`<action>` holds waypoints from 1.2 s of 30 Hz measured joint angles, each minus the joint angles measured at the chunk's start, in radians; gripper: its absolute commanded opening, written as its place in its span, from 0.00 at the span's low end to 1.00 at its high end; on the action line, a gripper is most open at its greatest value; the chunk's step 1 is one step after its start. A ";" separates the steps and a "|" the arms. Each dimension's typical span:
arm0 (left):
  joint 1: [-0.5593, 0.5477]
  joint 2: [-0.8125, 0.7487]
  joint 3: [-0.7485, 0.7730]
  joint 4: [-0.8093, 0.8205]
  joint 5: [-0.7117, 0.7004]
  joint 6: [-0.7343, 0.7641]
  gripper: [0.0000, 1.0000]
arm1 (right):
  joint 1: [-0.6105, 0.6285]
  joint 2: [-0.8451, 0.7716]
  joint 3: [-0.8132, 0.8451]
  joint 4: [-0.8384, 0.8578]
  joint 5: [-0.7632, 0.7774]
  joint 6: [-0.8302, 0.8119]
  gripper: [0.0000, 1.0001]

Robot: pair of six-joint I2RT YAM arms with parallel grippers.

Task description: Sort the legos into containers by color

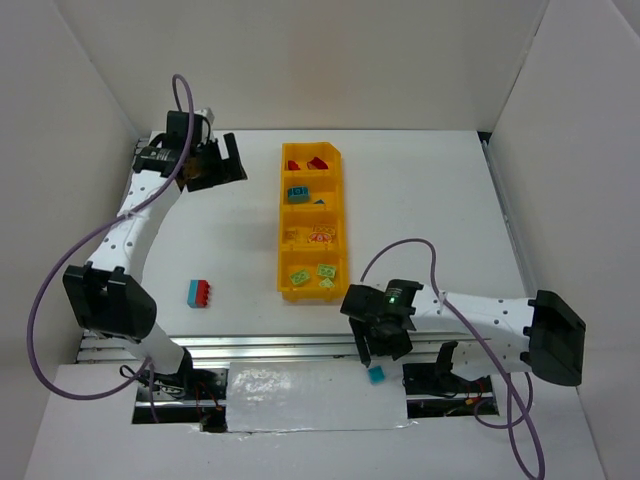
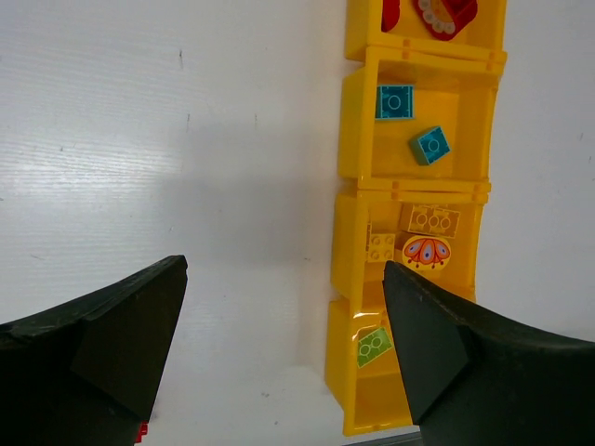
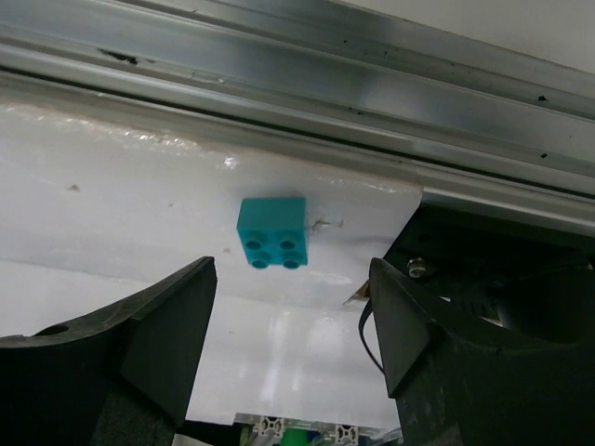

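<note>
The right tool [image 3: 290, 271] hangs spread wide over a teal brick [image 3: 271, 232] on the near side of the bin [image 1: 282, 215], while the left tool [image 2: 284, 269], left of the bin, is wide and empty.

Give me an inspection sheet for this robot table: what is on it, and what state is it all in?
Surface: white table, with a glossy white patch at the near edge.
Job's things: yellow bin holds red bricks, teal bricks, yellow bricks and green bricks, one colour per compartment. Loose teal brick lies on the patch. Blue-and-red brick pair lies left of the bin.
Clutter: orange patterned oval in the yellow compartment.
Grippers: left gripper, jaws apart, empty. Right gripper, jaws apart, over the loose teal brick.
Cables: purple cable loops off the left arm, and another purple loop off the right.
Surroundings: white walls, metal rail.
</note>
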 measured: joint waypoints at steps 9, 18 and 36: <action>0.000 -0.073 -0.050 0.003 0.000 0.013 0.99 | 0.006 0.029 -0.062 0.100 -0.011 0.010 0.66; 0.000 -0.093 -0.072 -0.003 0.000 0.035 1.00 | 0.023 0.041 -0.119 0.151 -0.053 0.008 0.60; 0.000 -0.135 -0.111 -0.011 0.006 0.042 1.00 | 0.035 0.033 -0.164 0.187 -0.079 0.011 0.00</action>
